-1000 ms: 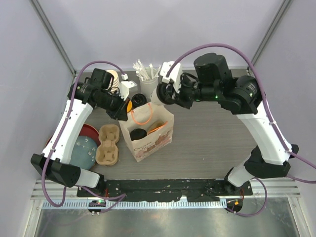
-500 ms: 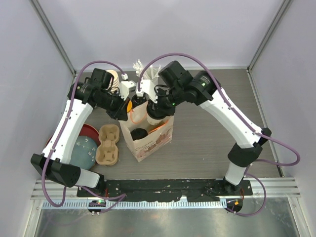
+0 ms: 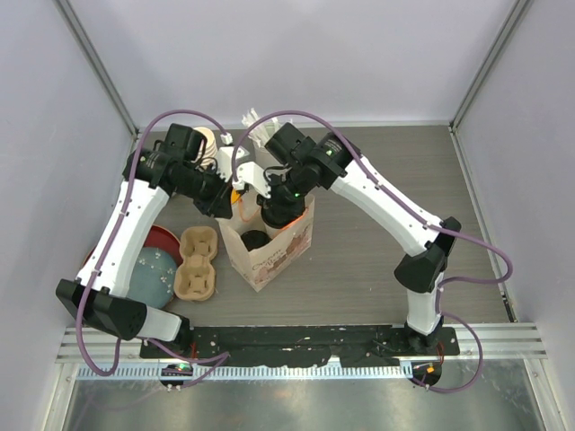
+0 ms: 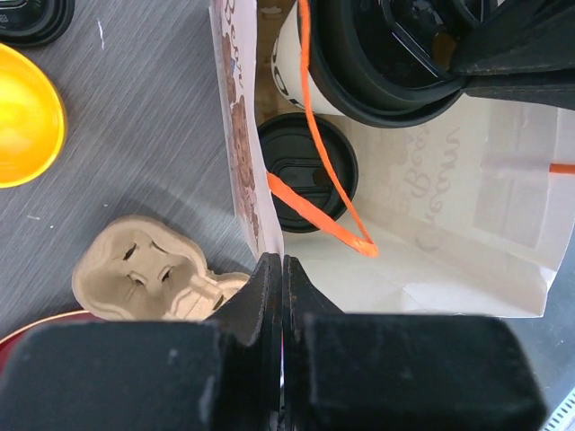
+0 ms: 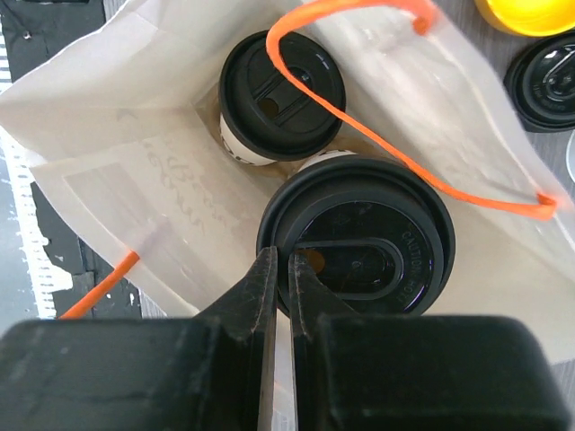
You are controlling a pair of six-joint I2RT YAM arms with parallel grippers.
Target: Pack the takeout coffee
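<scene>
- The left arm (image 3: 124, 229) rises from its base, bends at the back left, then reaches right and downward.
- The left gripper (image 4: 282, 268) has its fingers pressed together, nipping the rim of the paper bag (image 4: 503, 224).
- The right arm (image 3: 388, 205) stretches leftward in one long sweep.
- The right gripper (image 5: 280, 268) points down, its fingers nearly touching, clamped on the lid edge of a lidded cup (image 5: 359, 242).

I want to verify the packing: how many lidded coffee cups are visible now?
2. The first cup stands inside the paper bag; the second cup hangs in the bag's mouth, pinched at its lid by the right gripper. No other shows.
</scene>
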